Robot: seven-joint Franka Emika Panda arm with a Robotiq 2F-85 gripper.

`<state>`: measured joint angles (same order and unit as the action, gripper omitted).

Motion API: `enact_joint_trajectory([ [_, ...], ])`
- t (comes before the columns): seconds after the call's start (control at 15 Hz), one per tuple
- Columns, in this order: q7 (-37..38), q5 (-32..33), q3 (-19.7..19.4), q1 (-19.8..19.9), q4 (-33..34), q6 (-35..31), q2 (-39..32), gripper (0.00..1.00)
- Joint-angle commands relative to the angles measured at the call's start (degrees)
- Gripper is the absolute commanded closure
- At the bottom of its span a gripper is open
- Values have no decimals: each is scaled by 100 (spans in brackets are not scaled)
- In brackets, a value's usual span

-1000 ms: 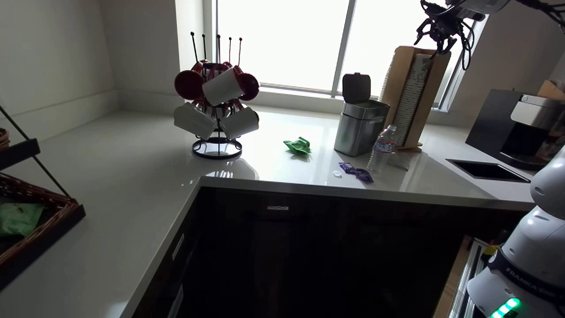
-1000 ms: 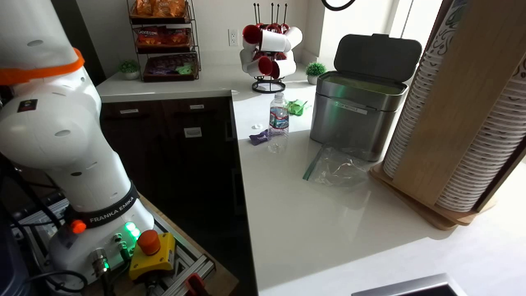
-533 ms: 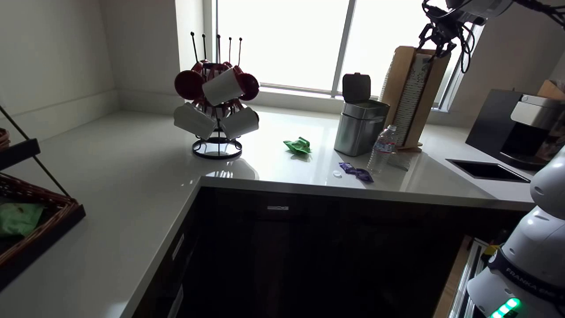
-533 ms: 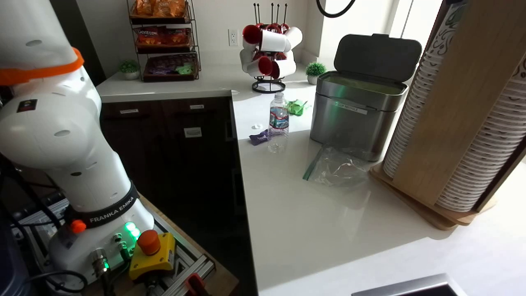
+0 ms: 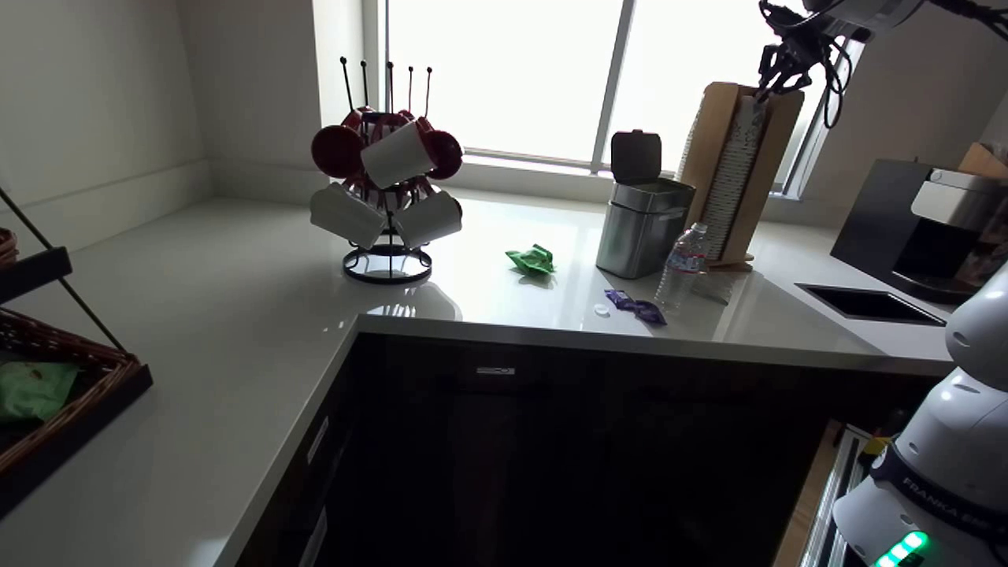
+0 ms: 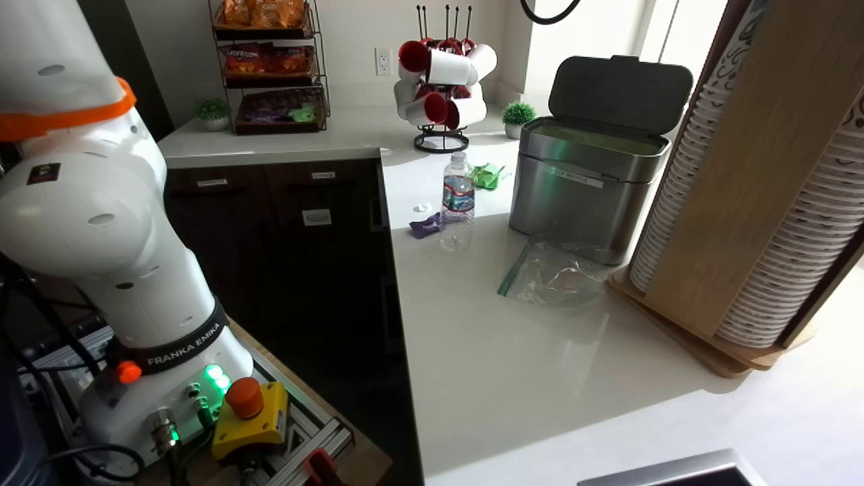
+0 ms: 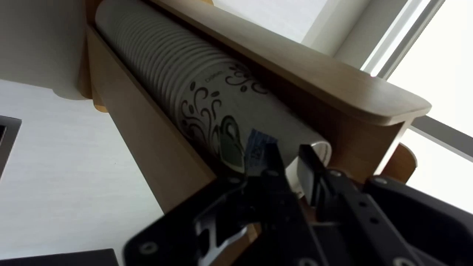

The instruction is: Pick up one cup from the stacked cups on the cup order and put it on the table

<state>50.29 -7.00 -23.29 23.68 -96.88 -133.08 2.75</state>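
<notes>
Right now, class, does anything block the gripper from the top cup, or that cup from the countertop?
Nothing visible blocks the gripper from the top cup. Between that cup and the countertop are stacked cups; wooden panels flank them.

Pincer (image 7: 289, 147) at the patterned cup (image 7: 255, 111)

I see the cup (image 7: 247, 114) topmost in the nested stack (image 7: 157, 55) of the wooden holder (image 7: 151, 140), base up, whitish, printed with brown swirls and a green mug motif, its end partly hidden from me. The table (image 5: 252, 268), pale, glossy and L-shaped, carries the holder.
</notes>
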Motion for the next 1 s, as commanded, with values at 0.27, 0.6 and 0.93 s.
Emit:
enact_joint_trajectory([
  [0.27, 17, -127, 12, -8, -281, -160, 187, 100],
  [0.6, 41, -251, -2, 4, -309, -357, 280, 100],
  [0.93, -4, -314, -24, 14, -357, -397, 350, 80],
])
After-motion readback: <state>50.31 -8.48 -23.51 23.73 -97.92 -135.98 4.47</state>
